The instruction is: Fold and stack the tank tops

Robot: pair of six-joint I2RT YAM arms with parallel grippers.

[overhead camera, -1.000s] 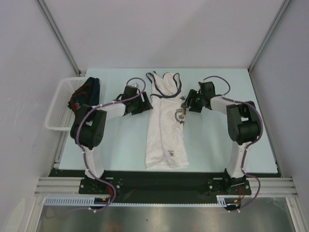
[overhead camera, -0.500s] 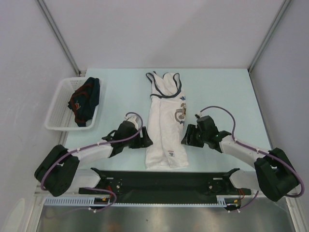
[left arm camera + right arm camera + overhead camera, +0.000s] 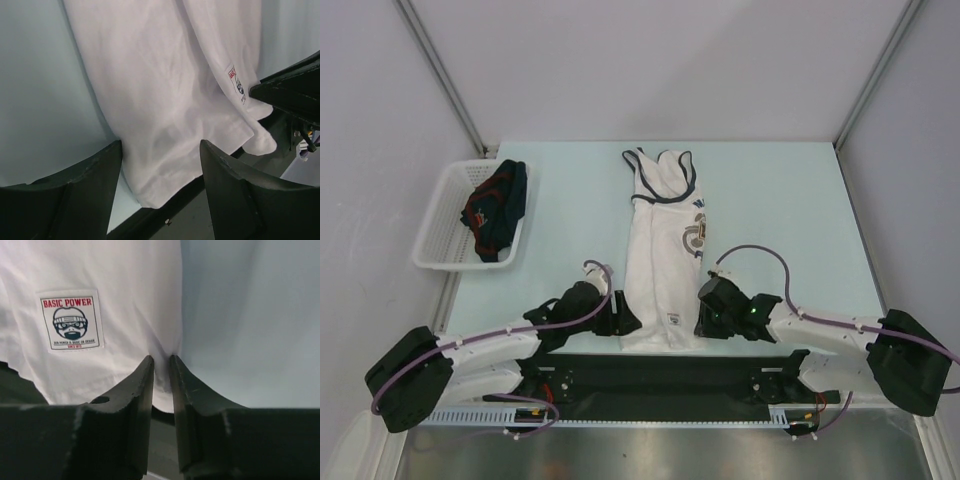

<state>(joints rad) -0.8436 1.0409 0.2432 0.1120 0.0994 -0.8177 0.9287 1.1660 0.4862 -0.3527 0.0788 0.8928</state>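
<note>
Navy tank top [image 3: 495,212] lies in white basket [image 3: 442,225].

From above, my left hand [image 3: 626,320] and right hand [image 3: 702,316] are at the white top's [image 3: 660,260] side edges, close to its near end. Its chest print is half folded under and unreadable. The navy top [image 3: 495,210] lies bunched in the basket [image 3: 438,225], its logo too small to tell. Both wrist views crop the white top at their upper edges.

2 tank tops show, 1 white top [image 3: 658,275] and 1 navy top [image 3: 496,212], plus 1 basket [image 3: 433,225].
</note>
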